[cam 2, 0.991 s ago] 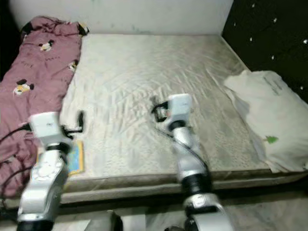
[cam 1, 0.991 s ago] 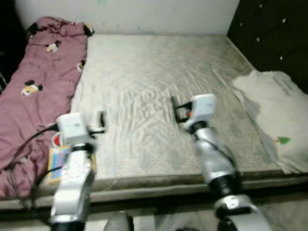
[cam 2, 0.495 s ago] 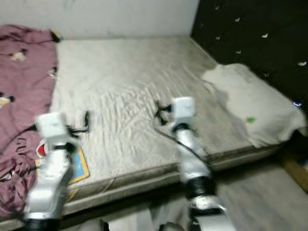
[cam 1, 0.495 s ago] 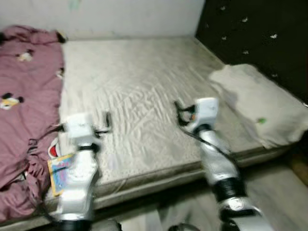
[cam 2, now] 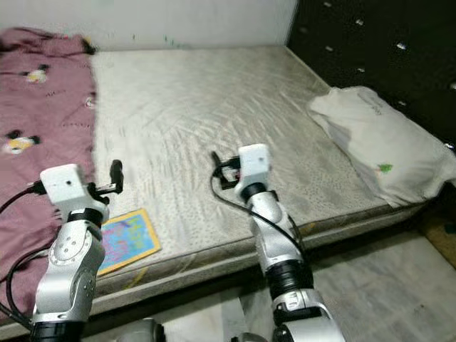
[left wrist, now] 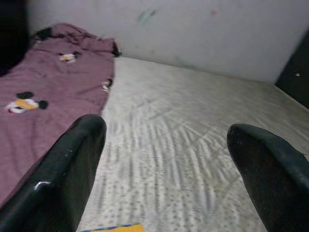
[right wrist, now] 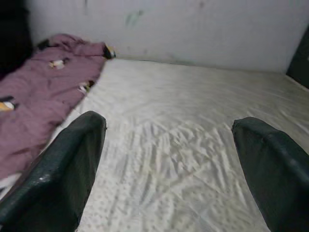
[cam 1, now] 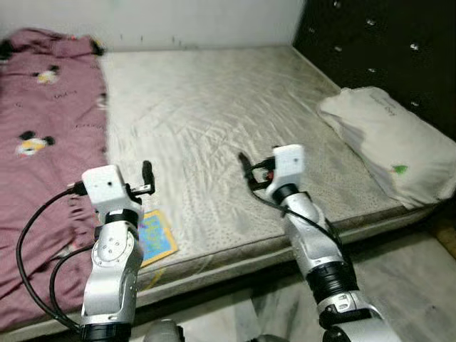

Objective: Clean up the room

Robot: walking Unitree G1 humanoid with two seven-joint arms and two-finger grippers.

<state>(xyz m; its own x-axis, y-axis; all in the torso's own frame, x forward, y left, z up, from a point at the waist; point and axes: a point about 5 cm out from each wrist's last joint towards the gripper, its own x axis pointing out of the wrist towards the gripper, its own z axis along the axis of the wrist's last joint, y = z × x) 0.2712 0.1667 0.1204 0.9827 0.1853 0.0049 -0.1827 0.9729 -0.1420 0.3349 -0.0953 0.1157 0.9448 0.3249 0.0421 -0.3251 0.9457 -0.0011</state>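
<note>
A bare beige mattress (cam 1: 206,100) lies before me. Along its left side is a crumpled pink blanket (cam 1: 43,135) with cartoon mice. A white pillow (cam 1: 388,142) rests at the right end against the dark headboard. A colourful flat book (cam 1: 158,236) sits at the mattress's front left edge, partly behind my left arm. My left gripper (cam 1: 147,177) hovers open just above and beyond the book, with nothing between its fingers (left wrist: 72,164). My right gripper (cam 1: 246,169) is held open over the middle front of the mattress, empty too.
A dark studded headboard (cam 1: 377,50) stands to the right and a pale wall (cam 1: 178,18) runs behind the bed. Grey floor (cam 1: 420,285) shows at the front right. Black cables (cam 1: 32,242) hang from my left arm over the blanket.
The camera has swung and the picture has sharpened; the book now shows more fully by my left arm. Both arms keep the same raised pose with open fingers.
</note>
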